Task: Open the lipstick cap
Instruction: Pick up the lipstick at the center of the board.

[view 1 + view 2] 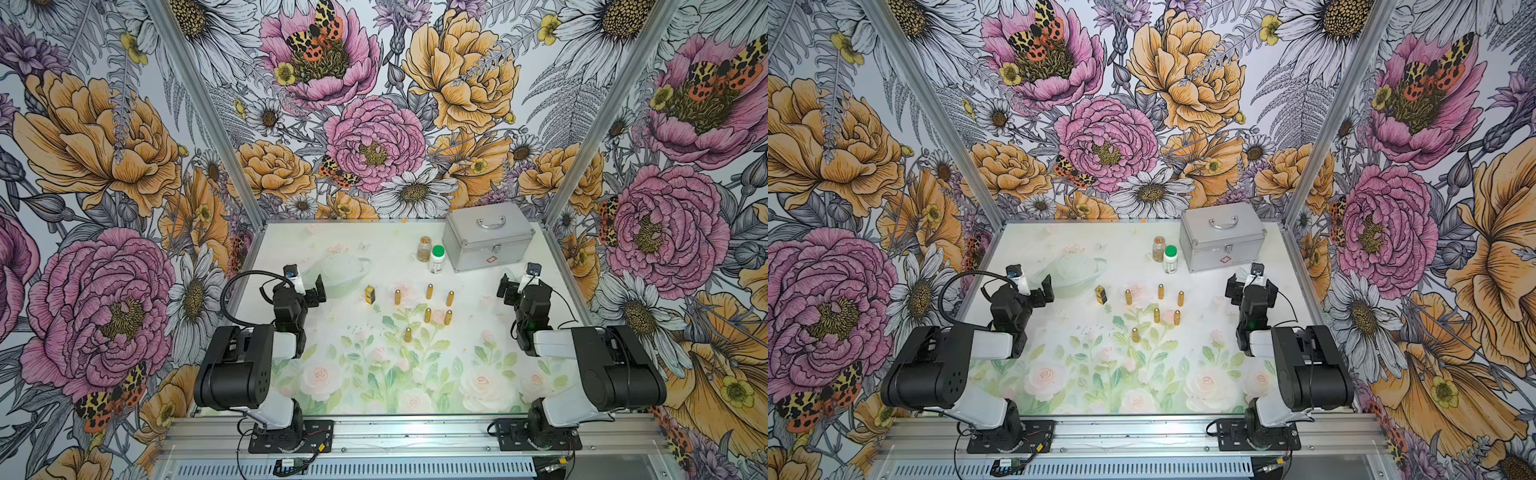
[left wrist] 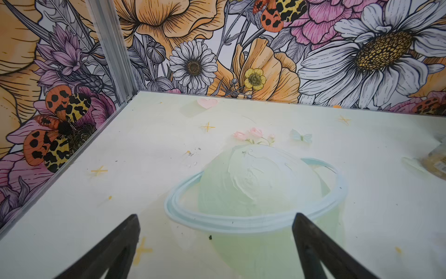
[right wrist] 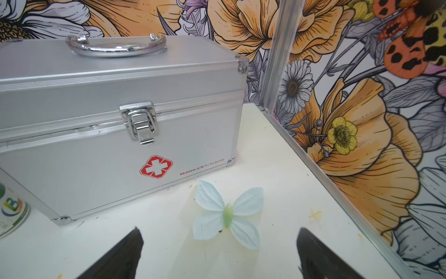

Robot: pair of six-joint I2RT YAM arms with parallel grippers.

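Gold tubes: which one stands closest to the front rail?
The lone tube at the front of the group; the other five stand in two rows behind it, toward the case.

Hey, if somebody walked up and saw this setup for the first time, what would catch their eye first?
Probably the loud flower-and-moth wallpaper covering the walls around the table. Next, the silver first-aid case at the far right corner, and six gold tubes standing upright mid-table. The left hand and right hand hang open at either side, holding nothing.
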